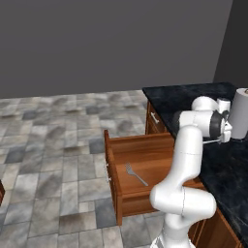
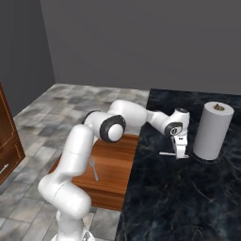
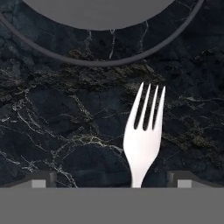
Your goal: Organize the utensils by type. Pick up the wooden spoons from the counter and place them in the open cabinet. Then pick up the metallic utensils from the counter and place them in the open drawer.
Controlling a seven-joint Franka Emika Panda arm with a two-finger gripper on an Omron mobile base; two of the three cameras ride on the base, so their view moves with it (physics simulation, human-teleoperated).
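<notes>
We see one silver fork [image 3: 144, 140] lying flat on the black marble counter [image 3: 57, 122], in the lower centre of the hand view, its tines pointing toward the top of the frame. In the right base view the same fork shows as a thin pale sliver on the counter at centre right, directly under the hand. The gripper [image 3: 111, 179] hangs over it with its two fingertips [image 3: 43, 178] spread wide apart, one on each side of the fork's neck at the bottom corners of the hand view; whether they touch the metal we cannot tell. In the right base view the gripper [image 2: 180, 153] points down at the counter just left of a grey paper towel roll [image 2: 212, 131], whose round base curves across the top of the hand view.

A second fork [image 1: 135, 175] lies on the wooden floor of the open drawer [image 1: 145, 145], at lower centre of the left base view, tines toward the upper left. The drawer juts out from under the counter over a grey tiled floor [image 1: 53, 145].
</notes>
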